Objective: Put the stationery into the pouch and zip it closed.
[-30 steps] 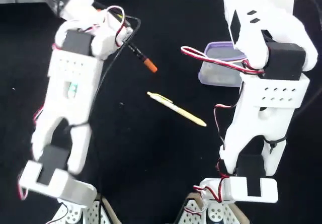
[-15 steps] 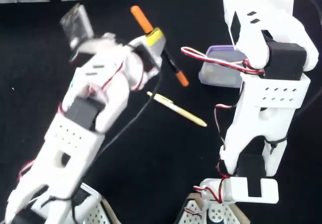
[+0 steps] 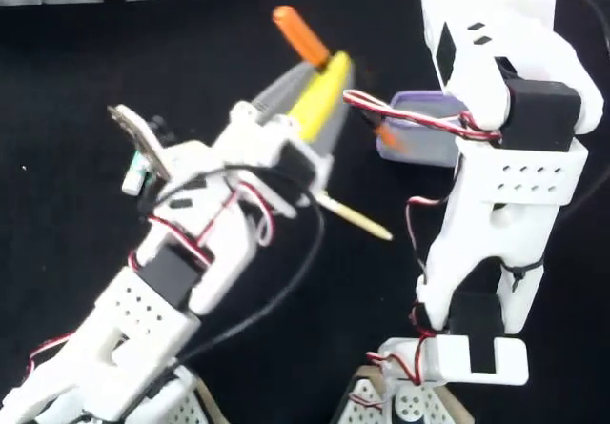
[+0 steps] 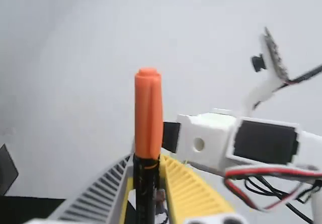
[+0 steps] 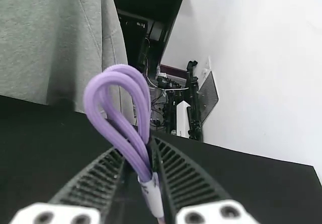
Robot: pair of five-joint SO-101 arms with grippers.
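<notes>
My left gripper [image 3: 319,73] is shut on a black marker with an orange cap [image 3: 299,35], held raised over the middle of the black table. The marker's lower orange end [image 3: 386,137] is at the left edge of the purple translucent pouch [image 3: 417,136]. In the left wrist view the marker [image 4: 148,114] stands upright between my left gripper's [image 4: 148,159] grey and yellow fingers. My right gripper [image 5: 139,159] is shut on the pouch's purple loop [image 5: 121,108]. A yellow pen [image 3: 351,213] lies on the table, partly under the left arm.
The right arm [image 3: 500,171] stands over the right side of the table and hides part of the pouch. The left arm [image 3: 191,262] stretches diagonally from the near left corner. The far left of the black table [image 3: 67,90] is bare.
The left arm has swung from the far left toward the pouch, carrying the marker up and to the right. The right arm, the pouch and the yellow pen have stayed put.
</notes>
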